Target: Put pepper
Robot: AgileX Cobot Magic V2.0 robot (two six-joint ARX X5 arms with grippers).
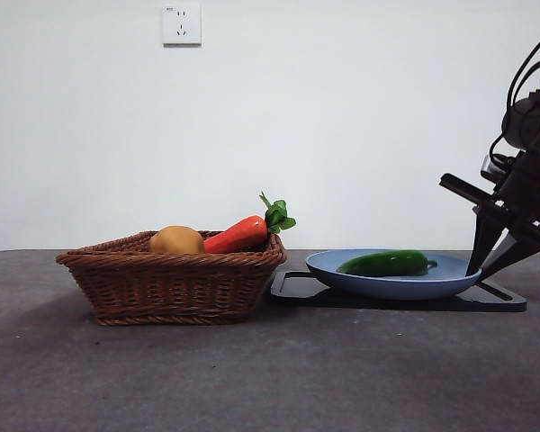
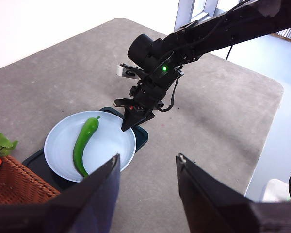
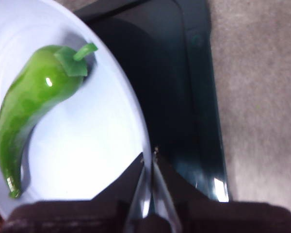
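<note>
1. On the blue plate point(image 1: 405, 286) lies the pepper point(image 1: 385, 263) — long, glossy, dark green, gently curved and tapering, with a short stem pointing toward the right gripper.
2. The plate is smooth, round and shallow, and sits on a flat black tray point(image 1: 486, 301) with rounded corners.
3. The right gripper point(image 1: 486, 268) hangs just over the plate's rim on the side away from the basket, its black fingers closed on the rim and holding it.
4. The left gripper point(image 2: 148, 167) waits high above the counter point(image 1: 270, 378), its fingers partly open and empty.
5. Beside the tray stands a woven brown wicker basket point(image 1: 171, 283) with slanted walls — it holds an orange carrot point(image 1: 237, 236) with a leafy green top and a rounded tan potato point(image 1: 176, 240).
6. The counter is a matte grey, finely speckled surface.
</note>
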